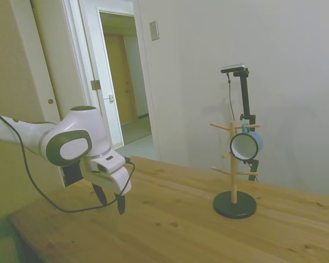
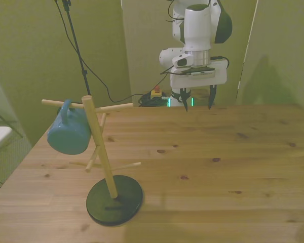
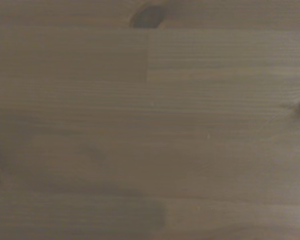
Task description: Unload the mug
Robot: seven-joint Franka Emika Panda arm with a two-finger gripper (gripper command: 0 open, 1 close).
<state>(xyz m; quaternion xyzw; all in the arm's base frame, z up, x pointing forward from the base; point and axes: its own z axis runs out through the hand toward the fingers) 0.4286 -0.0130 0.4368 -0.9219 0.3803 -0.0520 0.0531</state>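
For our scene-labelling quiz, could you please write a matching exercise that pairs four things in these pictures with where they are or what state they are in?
Things:
1. mug
2. hand
3. mug tree
4. table

States:
A. open, holding nothing, above the table's far edge
B. stands on a round black base
C. hangs by its handle from an upper peg
D. bare wood with dark knots

Pairs: 1-C, 2-A, 3-B, 4-D

- You have one mug [image 2: 68, 134].
- You have one wooden mug tree [image 2: 102, 157].
- You have one wooden table [image 2: 218, 167].
- You have one gripper [image 2: 198, 101].
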